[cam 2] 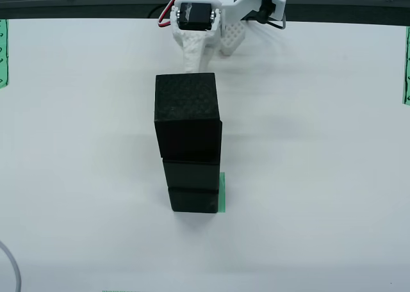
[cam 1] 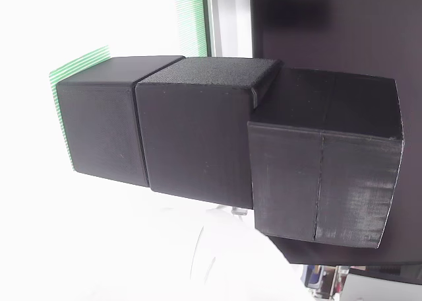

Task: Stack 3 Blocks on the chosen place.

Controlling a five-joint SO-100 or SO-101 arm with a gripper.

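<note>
As seen from above, the white tabletop (cam 2: 320,177) carries three black cubes (cam 2: 189,145) stacked on the green-striped square patch (cam 2: 222,193). Behind them, the white pincer (cam 2: 192,52) touches nothing; its jaw state cannot be determined.

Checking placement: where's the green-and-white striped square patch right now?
In the view from above, the green-and-white striped square patch lies under the stack of three matte black cubes, peeking out on its right.
</note>
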